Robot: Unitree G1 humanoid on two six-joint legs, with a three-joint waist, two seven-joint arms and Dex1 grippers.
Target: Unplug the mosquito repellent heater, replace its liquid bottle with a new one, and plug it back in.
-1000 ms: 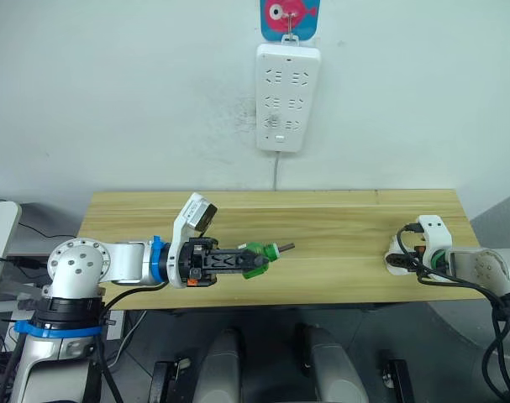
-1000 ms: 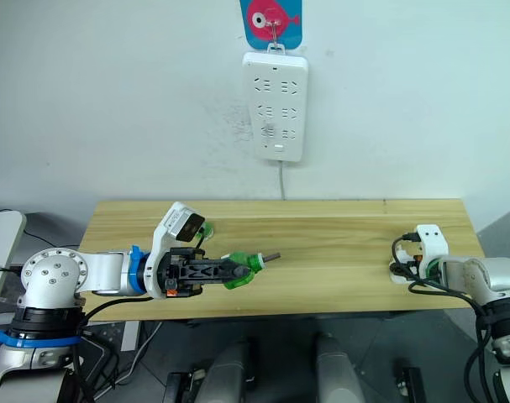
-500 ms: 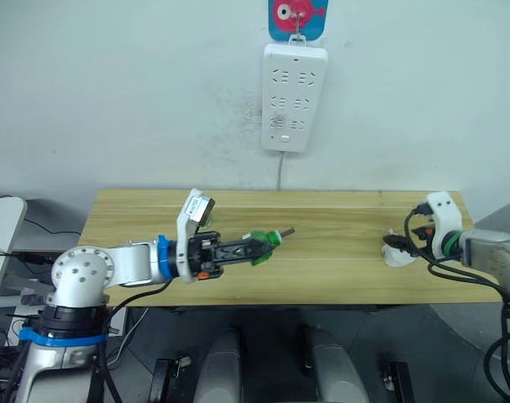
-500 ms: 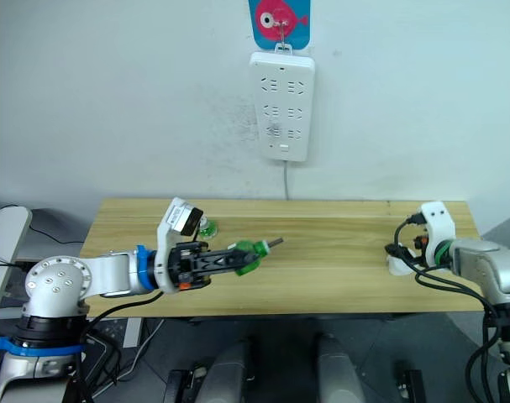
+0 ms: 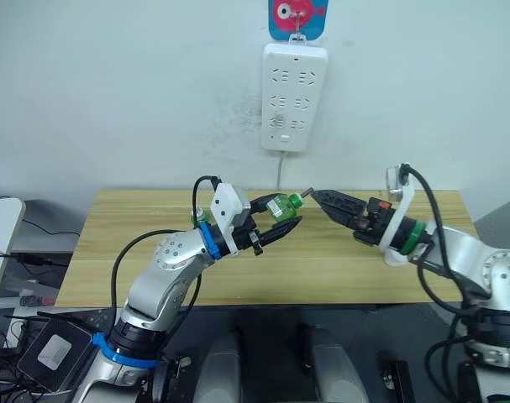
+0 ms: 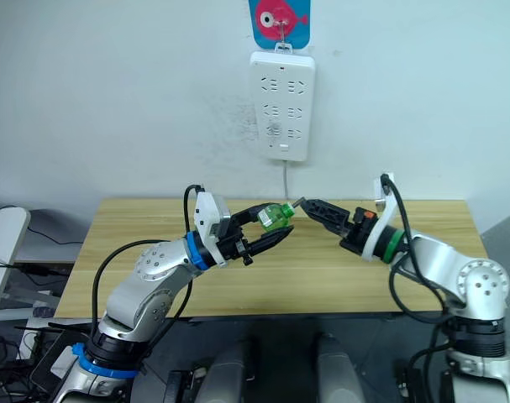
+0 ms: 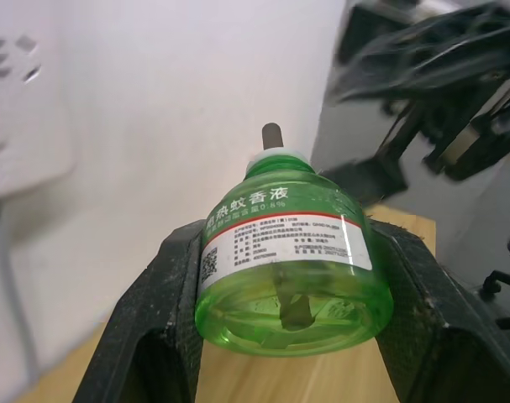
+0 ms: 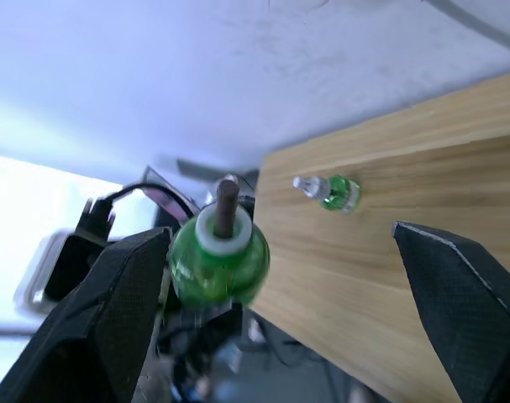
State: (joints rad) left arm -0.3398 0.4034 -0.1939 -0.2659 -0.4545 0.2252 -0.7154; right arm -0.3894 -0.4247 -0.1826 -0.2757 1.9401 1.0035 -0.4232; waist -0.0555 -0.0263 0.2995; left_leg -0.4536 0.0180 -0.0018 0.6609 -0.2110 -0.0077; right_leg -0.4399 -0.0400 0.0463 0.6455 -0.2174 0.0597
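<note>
Currently a green liquid bottle (image 7: 288, 252) is clamped in the left tool (image 5: 276, 220), raised over the bench (image 5: 339, 260). The right tool (image 5: 326, 200) is spread wide, facing its wick. Heater (image 5: 395, 254) is partly hidden behind the right arm (low on the bench). Axes should be aligned before closing.

Green liquid bottle (image 7: 290, 252) aloft, wick outward

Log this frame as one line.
left hand: shut on green bottle, raised | right hand: open, facing bottle wick | heater: on table
</note>
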